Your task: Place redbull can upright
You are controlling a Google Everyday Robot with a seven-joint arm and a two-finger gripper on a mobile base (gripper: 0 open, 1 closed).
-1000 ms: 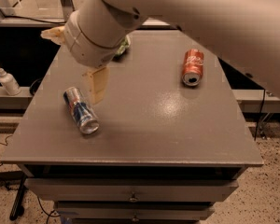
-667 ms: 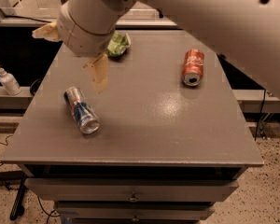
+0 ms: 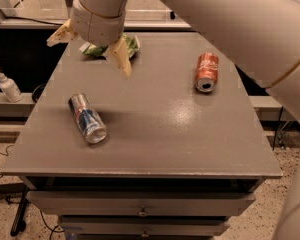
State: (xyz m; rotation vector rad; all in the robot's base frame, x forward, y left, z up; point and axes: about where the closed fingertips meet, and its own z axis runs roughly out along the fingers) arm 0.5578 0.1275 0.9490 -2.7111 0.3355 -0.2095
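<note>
The redbull can [image 3: 86,117] is a slim silver-and-blue can with red markings. It lies on its side on the left part of the grey table [image 3: 160,134], its silver top toward the front edge. My gripper [image 3: 88,47] hangs above the back left of the table, above and behind the can, apart from it. Its two cream fingers [image 3: 121,58] are spread wide and hold nothing.
An orange-red soda can [image 3: 207,72] lies on its side at the right of the table. A crumpled green bag [image 3: 127,46] sits at the back behind the gripper. A white pump bottle [image 3: 8,85] stands on a shelf to the left. Drawers sit below the table top.
The gripper has moved toward the back of the table, away from the redbull can. The can has not moved.
</note>
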